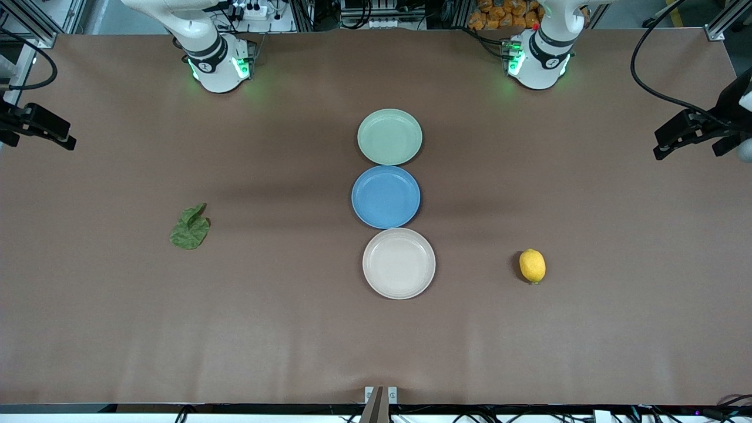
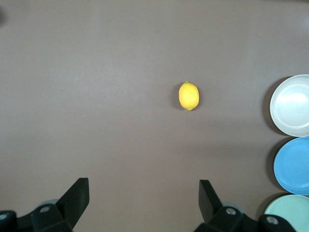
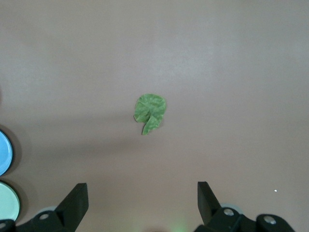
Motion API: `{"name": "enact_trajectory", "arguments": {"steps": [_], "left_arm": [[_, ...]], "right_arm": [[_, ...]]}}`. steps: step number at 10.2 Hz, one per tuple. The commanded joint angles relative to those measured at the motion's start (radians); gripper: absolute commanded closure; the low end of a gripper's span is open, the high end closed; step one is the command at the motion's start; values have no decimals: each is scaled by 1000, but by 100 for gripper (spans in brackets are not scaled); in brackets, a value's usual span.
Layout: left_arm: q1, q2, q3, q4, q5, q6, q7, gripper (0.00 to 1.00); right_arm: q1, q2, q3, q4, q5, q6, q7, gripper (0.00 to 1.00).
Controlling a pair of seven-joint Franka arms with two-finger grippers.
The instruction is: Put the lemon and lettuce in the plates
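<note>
Three round shallow plastic plates lie in a row down the middle of the brown table [image 1: 117,329], each touching or almost touching the next. The pale mint-green plate [image 1: 389,136] is farthest from the front camera, the blue plate [image 1: 386,196] sits in the middle, and the beige-white plate [image 1: 399,263] is nearest to the camera. All three are bare.

The small oval bright-yellow lemon [image 1: 532,265] rests on the table toward the left arm's end, well apart from the plates and about level with the beige-white plate. Open table lies between it and that plate. The small dark-green wrinkly lettuce leaf [image 1: 190,228] lies flat on the table toward the right arm's end, also well apart from the plates, about level with the gap between the blue plate and the beige-white plate.

The left tool [image 2: 144,200] hangs high over the left arm's end of the table with its two black fingers spread wide and holding nothing; the lemon shows well clear of them. The right tool [image 3: 143,203] hangs high over the right arm's end, its fingers likewise spread wide and empty, with the lettuce leaf lying clear of them.
</note>
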Motion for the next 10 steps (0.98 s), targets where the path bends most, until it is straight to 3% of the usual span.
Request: {"name": "enact_trajectory", "arguments": {"steps": [1,6,8,10], "left_arm": [[2,-16,-2,2,4,-19,-7,0],[-4,14,1,-42,-34,-2,-9,0],[-4,86,-1,-97,-36,86,-9,0],[-18,195,-2,-170,-51,278,-29,0]], "right_arm": [[-3,-22,5,12,-5,-39,2,0],[-3,-22,8,14,-5,-44,0,0],[-3,-20,9,12,-4,-38,-6,0],[-1,-5,8,1,-5,-26,-7,0]]}}
